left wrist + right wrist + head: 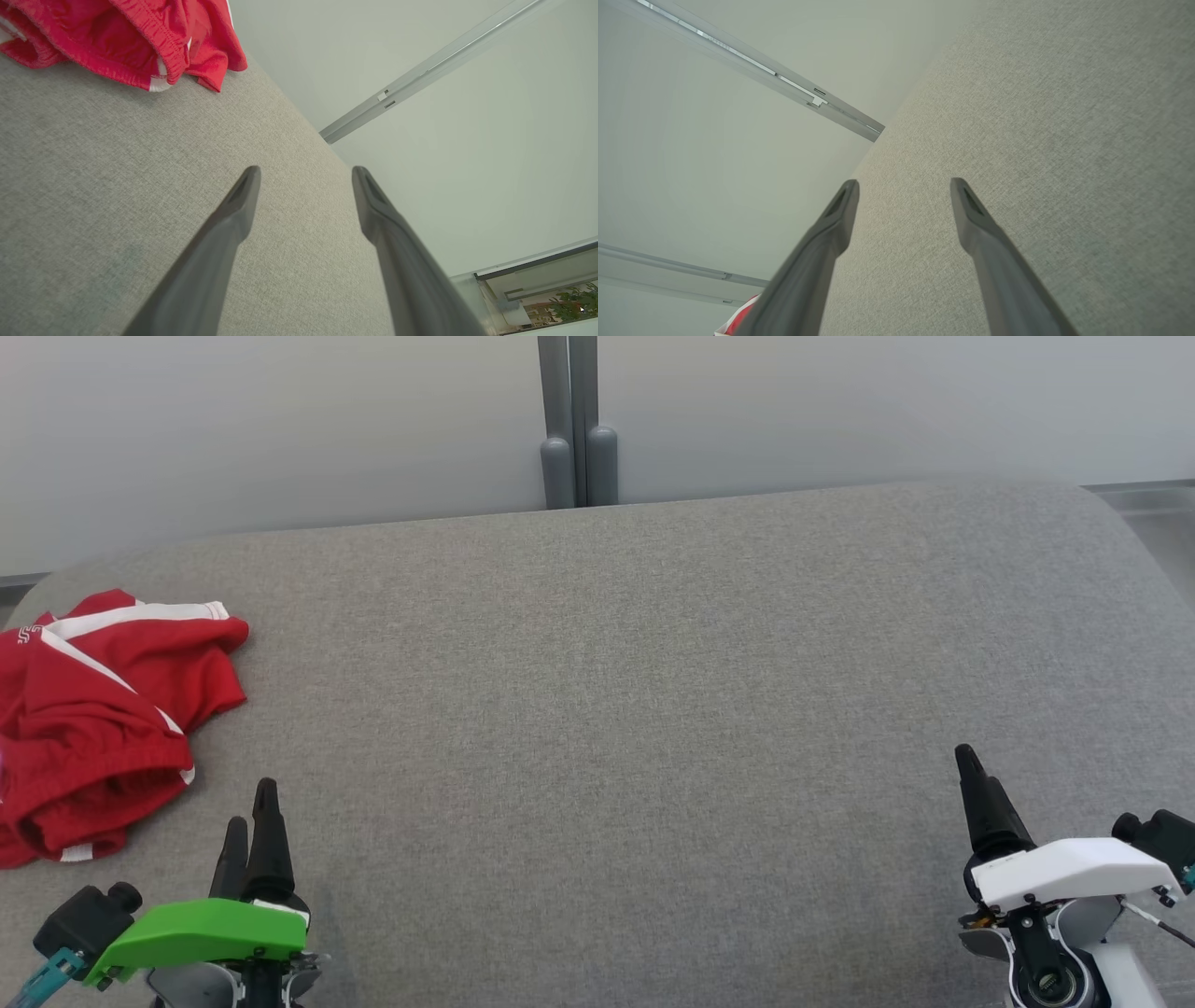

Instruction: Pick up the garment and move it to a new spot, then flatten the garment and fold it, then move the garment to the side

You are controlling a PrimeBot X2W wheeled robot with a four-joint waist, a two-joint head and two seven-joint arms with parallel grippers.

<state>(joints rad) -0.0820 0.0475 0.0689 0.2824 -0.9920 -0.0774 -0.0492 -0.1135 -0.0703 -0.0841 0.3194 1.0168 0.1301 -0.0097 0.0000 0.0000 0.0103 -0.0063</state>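
Head view puts the garment (pixel 103 709) at the far left of the cushion (pixel 597 709), bunched in a red heap that runs off the frame's left edge. Your left gripper (pixel 250 803) sits just beside it, fingers spread wide and holding nothing. The heap lies ahead and to its left, near but not touching. Your right gripper (pixel 903 181), equally wide and empty, is well apart across the cushion. So the pick looks like the left arm's job: reach forward-left. Bunched as it is, the cloth shows no clear long axis, so expect it to hang unevenly.
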